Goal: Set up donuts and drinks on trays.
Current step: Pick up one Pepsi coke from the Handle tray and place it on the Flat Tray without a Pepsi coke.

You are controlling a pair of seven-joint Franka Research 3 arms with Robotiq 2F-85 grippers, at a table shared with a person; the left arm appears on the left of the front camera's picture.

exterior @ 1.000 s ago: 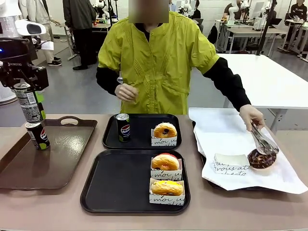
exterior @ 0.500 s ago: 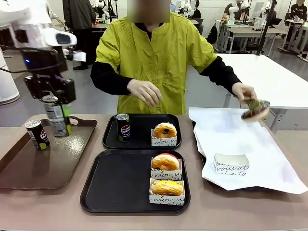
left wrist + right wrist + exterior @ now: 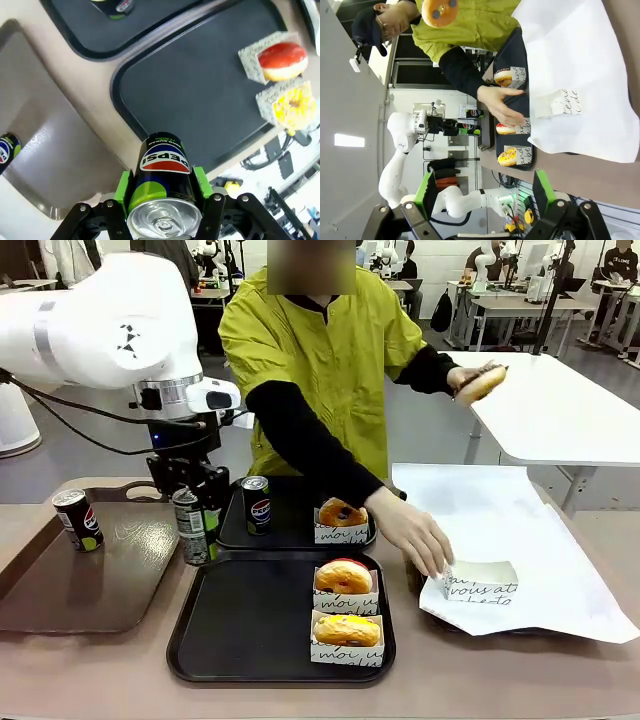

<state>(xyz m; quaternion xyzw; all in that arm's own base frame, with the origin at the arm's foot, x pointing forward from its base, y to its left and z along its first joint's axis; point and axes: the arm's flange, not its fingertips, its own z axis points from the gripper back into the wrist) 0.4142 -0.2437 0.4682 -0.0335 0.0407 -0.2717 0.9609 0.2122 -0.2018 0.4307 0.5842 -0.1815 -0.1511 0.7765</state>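
Observation:
My left gripper (image 3: 196,512) is shut on an upright Pepsi can (image 3: 190,532), low over the gap between the brown tray and the near black tray (image 3: 250,640). In the left wrist view the can (image 3: 165,162) sits between the green pads of my left gripper (image 3: 162,182). The near tray holds a red-iced donut (image 3: 343,577) and a yellow donut (image 3: 346,629) in paper sleeves. On the far black tray (image 3: 295,535) stand a can (image 3: 256,504) and a sleeved donut (image 3: 342,511). My right gripper (image 3: 484,195) is open and holds nothing.
A glossy brown tray (image 3: 90,590) at the left holds one can (image 3: 78,520). A white-paper-covered tray (image 3: 500,520) lies at the right with an empty paper sleeve (image 3: 480,580). One hand of the person (image 3: 415,538) reaches to the sleeve; the other holds up a donut (image 3: 480,383).
My left gripper carried the can right and down from above the brown tray to the near tray's left edge. The person lifted the donut off the paper and reached for the sleeve.

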